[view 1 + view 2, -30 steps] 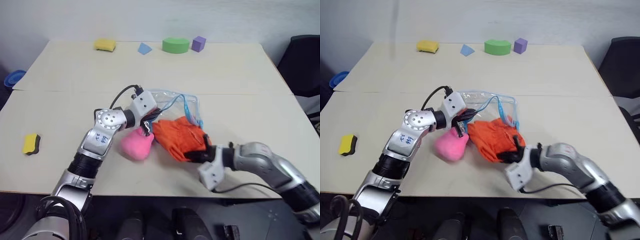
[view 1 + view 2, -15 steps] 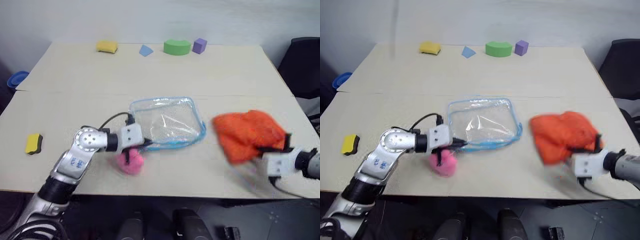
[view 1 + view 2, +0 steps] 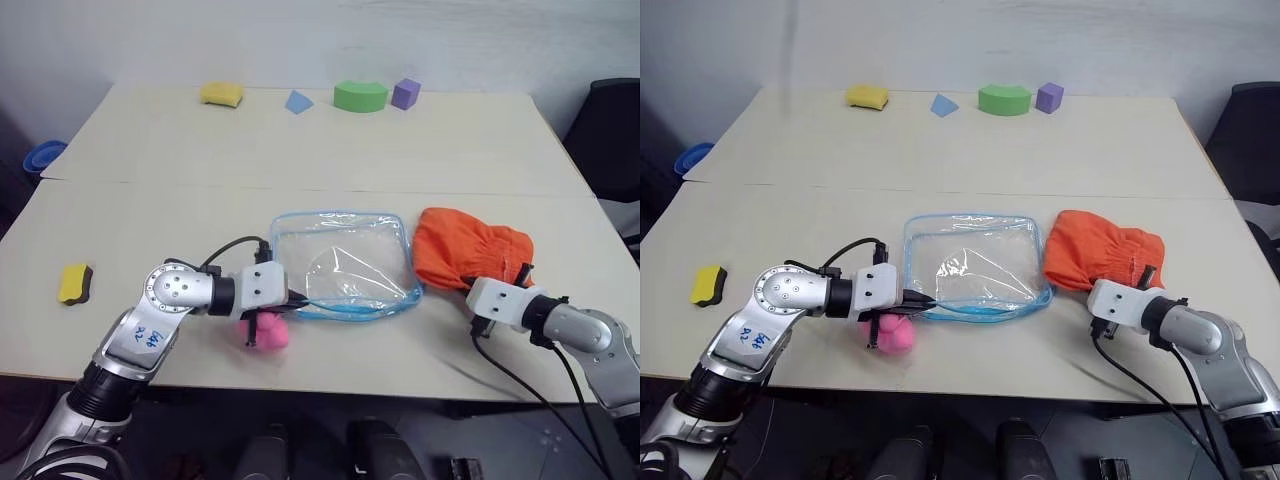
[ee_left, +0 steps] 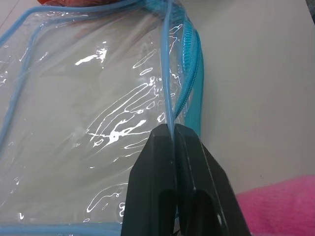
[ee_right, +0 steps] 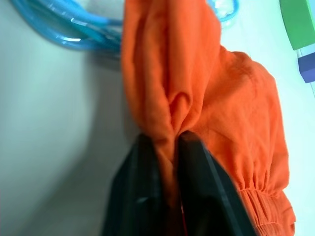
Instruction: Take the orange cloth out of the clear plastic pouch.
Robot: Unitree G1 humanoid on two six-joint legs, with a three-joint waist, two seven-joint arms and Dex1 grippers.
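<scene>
The clear plastic pouch [image 3: 343, 263] lies flat and empty in the middle of the table, its light blue edging all around. My left gripper [image 4: 172, 129] is shut on the pouch's near-left blue edge, just above the pink plush [image 3: 264, 331]. The orange cloth [image 3: 463, 249] rests on the table to the right of the pouch, touching its right edge, fully outside it. My right gripper [image 5: 165, 137] is at the cloth's near right side, shut on a gathered fold of the fabric.
Along the far edge of the table sit a yellow sponge [image 3: 221, 94], a blue triangle [image 3: 298, 101], a green block [image 3: 360, 96] and a purple cube [image 3: 405, 93]. A yellow and black sponge [image 3: 74, 283] lies at the near left. A black chair [image 3: 612, 130] stands at the right.
The right gripper pulled the orange cloth out of the pouch's mouth and away to the right, then set it down beside the pouch. The left gripper drew back with the pouch's edge, and the pouch flattened.
</scene>
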